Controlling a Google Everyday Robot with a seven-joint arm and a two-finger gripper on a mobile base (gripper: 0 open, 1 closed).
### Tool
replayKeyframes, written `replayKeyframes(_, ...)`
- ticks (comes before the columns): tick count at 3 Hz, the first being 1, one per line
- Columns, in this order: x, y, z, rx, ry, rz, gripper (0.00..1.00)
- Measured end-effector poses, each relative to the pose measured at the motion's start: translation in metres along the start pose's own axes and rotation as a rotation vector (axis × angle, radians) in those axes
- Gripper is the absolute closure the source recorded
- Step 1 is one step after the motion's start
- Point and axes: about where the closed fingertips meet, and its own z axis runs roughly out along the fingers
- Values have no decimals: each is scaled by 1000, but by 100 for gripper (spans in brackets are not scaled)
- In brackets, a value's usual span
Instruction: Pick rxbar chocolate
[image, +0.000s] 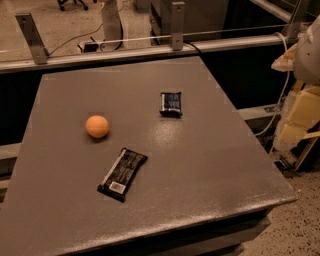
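Note:
The rxbar chocolate (122, 173) is a long, flat black wrapper with a white stripe along its left edge and a white barcode patch at its near end. It lies flat and diagonal on the grey table (200, 165), front of centre. My gripper (299, 119) shows as pale cream parts at the right edge of the view, beyond the table's right side and far from the bar. It holds nothing that I can see.
An orange ball (97, 126) sits left of centre, just behind the bar. A shorter dark-blue packet (171, 103) lies further back, right of centre. A metal rail with brackets (176, 30) runs behind the table. Cables hang at the right.

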Motion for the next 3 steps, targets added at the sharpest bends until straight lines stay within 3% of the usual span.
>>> replayKeyframes(1,0,0,0,0,0,0,0)
replayKeyframes(2,-52,6,9,2,-34,-178,0)
replayKeyframes(3,-158,42,23,-12,-108,-514,0)
